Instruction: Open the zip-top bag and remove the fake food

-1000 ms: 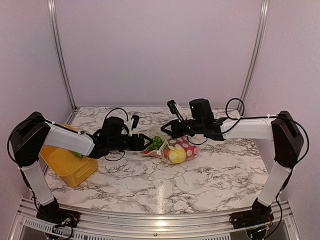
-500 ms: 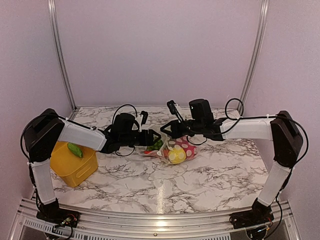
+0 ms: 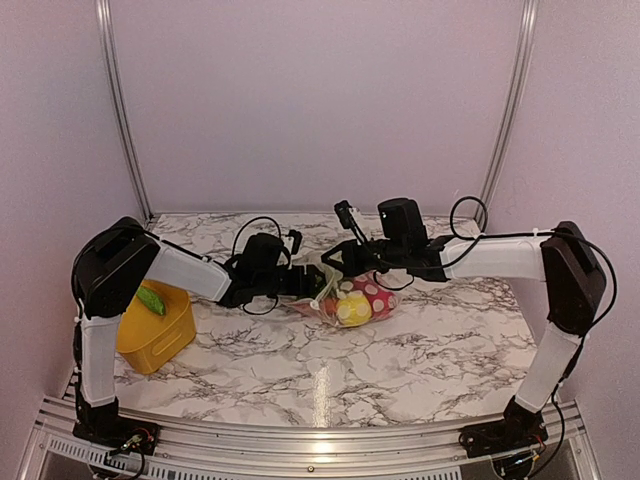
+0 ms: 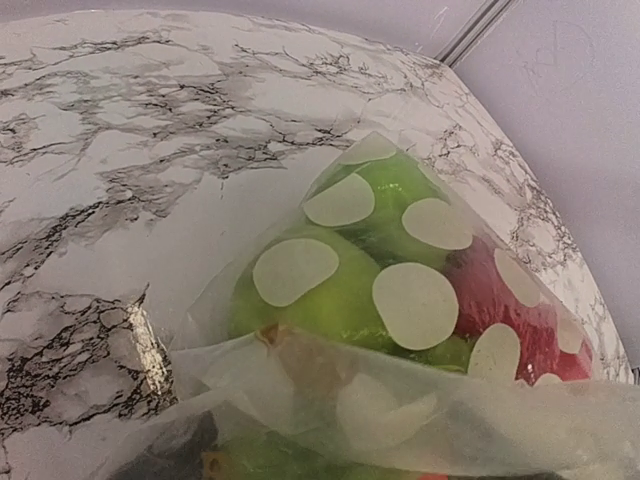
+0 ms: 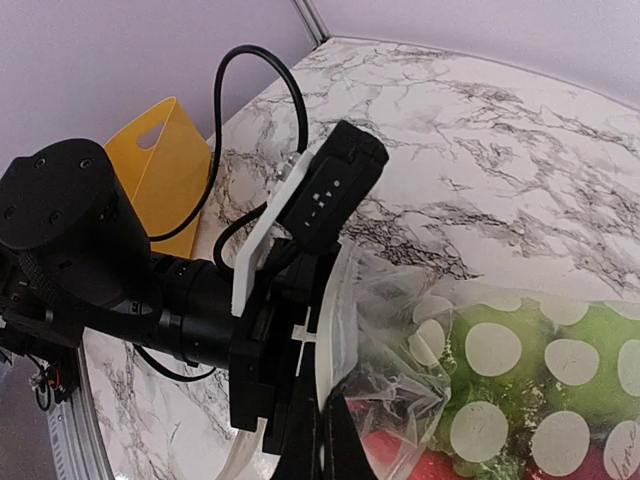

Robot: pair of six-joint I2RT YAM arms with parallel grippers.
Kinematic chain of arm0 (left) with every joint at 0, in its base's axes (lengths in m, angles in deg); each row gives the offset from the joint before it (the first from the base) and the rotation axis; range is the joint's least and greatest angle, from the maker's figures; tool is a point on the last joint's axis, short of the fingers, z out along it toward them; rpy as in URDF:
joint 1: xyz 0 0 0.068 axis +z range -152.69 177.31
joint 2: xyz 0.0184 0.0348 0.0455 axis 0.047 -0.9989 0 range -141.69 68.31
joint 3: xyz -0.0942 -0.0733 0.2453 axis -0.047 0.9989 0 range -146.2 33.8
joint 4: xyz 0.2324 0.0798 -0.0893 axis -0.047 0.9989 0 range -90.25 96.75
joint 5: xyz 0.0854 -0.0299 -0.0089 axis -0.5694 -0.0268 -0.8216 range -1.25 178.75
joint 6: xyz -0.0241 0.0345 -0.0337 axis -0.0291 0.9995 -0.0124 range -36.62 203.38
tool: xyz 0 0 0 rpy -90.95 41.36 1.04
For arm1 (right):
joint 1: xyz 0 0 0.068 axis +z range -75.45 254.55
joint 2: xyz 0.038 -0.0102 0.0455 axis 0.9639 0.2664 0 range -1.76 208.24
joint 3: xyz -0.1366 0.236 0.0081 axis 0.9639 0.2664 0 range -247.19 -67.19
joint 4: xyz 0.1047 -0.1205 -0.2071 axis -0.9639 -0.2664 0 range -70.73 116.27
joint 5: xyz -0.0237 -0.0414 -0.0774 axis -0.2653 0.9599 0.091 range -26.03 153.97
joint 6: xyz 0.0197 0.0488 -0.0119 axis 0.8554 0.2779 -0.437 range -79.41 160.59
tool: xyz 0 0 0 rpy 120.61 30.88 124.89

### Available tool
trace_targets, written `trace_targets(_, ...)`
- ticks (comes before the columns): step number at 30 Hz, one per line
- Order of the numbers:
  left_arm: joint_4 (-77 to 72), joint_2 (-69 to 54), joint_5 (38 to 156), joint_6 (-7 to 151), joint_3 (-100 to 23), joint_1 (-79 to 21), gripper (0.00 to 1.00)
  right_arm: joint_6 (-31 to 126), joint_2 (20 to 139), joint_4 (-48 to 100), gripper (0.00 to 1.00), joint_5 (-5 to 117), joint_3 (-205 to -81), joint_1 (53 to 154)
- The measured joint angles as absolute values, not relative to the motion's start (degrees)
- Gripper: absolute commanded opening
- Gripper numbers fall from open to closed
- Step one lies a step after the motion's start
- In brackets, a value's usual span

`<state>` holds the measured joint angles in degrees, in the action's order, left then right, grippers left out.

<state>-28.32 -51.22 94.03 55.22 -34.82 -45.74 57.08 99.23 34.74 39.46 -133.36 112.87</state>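
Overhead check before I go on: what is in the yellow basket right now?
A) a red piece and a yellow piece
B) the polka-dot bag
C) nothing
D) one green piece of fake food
D: a single green piece lies in the yellow basket, while the zip-top bag lies apart from it on the table.

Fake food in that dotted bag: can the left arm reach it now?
Probably yes. The right jaws hold the zip-top bag open, and the left jaws sit at its mouth, with the fake food just beyond some loose plastic.
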Motion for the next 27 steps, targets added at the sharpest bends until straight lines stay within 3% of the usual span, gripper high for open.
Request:
trace_targets(3,-27.67,-52.00,93.66,55.04,-34.44,-45.76,0.92,57.06,99.23,34.76,0.00,39.50,-133.36,112.87)
trace_targets(5,-27.21,-52.09,93.57,54.87,-33.90,-45.76,0.89,57.06,99.23,34.76,0.00,39.48,-133.36,112.87)
trace_targets(8,-26.88,-52.13,93.62,54.69,-33.83,-45.80,0.75,57.06,99.25,34.76,0.00,39.48,-133.36,112.87)
trace_targets(12,-27.51,-52.16,94.42,55.04,-33.13,-45.70,0.48,57.06,99.25,34.80,0.00,39.48,-133.36,112.87)
trace_targets(20,-29.06,-49.93,94.69,56.27,-30.40,-45.59,0.13,56.89,99.27,34.89,0.00,40.31,-132.77,112.87)
trace_targets(24,-28.78,-46.34,94.18,57.47,-28.96,-45.59,0.00,56.91,99.27,35.31,0.00,40.59,-131.96,112.87)
trace_targets(27,-28.39,-43.33,94.14,58.39,-28.56,-45.59,0.00,56.91,99.27,35.57,0.00,41.01,-131.94,112.87)
